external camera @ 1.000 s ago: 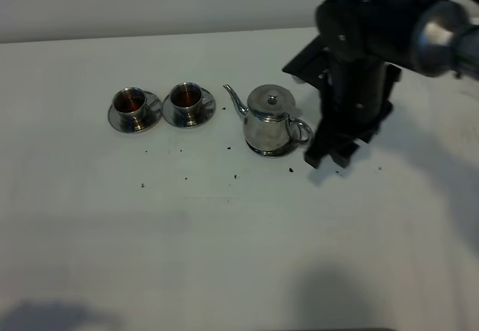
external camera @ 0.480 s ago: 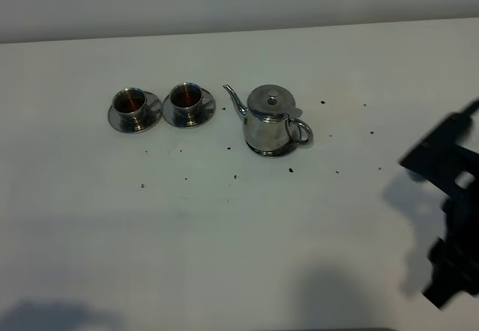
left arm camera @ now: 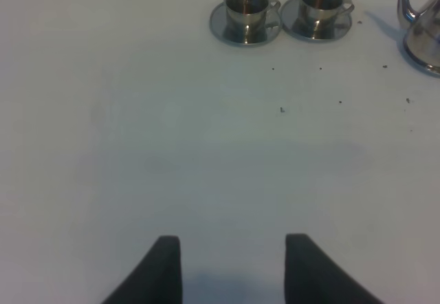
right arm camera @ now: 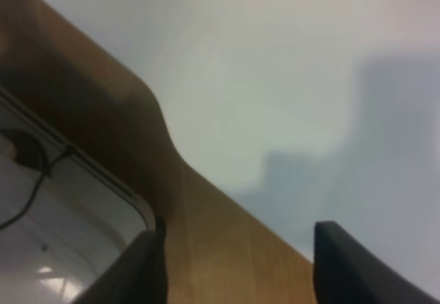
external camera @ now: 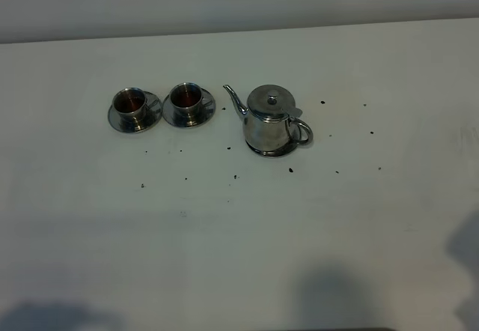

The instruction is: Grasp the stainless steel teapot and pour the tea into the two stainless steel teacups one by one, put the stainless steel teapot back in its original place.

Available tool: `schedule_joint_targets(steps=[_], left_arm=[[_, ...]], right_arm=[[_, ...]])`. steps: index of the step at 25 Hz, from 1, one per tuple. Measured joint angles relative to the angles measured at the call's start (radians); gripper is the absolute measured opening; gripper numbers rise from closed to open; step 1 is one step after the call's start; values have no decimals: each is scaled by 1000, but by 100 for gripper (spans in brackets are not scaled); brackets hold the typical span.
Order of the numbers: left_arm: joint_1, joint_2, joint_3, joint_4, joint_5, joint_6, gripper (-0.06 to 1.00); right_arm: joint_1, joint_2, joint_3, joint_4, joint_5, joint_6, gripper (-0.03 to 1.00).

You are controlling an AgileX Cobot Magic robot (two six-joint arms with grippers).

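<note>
Sitting upright on its round steel coaster [external camera: 271, 150], the stainless steel teapot [external camera: 268, 120] stands a little right of the middle of the white table [external camera: 239, 234], toward the far edge, its thin spout aimed at the cups and its loop handle turned the other way. The lid is on. Just beyond the spout, the two stainless steel teacups [external camera: 161, 104] rest side by side on their saucers, closer to the table's left end; both show dark reddish liquid inside, so by the look of it both pours are done. With the pot on its coaster and nothing gripping it, the return also looks finished, and I judge the task complete or all but complete, with only the arms' parking left.

Dark specks [external camera: 290, 171] are scattered over the surface around the pot and cups.

Neither arm appears in the high view. The left gripper [left arm camera: 232, 266] hovers over bare table near the front edge, jaws spread apart and empty, well away from the cups. The right gripper [right arm camera: 237, 259] is off past the table's wooden rim [right arm camera: 199, 208], jaws wide, holding nothing.
</note>
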State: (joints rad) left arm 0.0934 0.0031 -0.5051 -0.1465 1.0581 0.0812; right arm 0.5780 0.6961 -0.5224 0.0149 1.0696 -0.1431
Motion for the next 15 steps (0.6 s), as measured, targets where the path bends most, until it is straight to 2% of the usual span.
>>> schedule_joint_targets(steps=[5,12,15], left_arm=[[0,0,0,0,0,0,39],[0,0,0,0,0,0,39],[0,0,0,0,0,0,39]], right_arm=[[0,-107,24,-6,2,7,47],[0,-133,24,-6,2,50,47],[-29,-150,24,-15,2,76,47]])
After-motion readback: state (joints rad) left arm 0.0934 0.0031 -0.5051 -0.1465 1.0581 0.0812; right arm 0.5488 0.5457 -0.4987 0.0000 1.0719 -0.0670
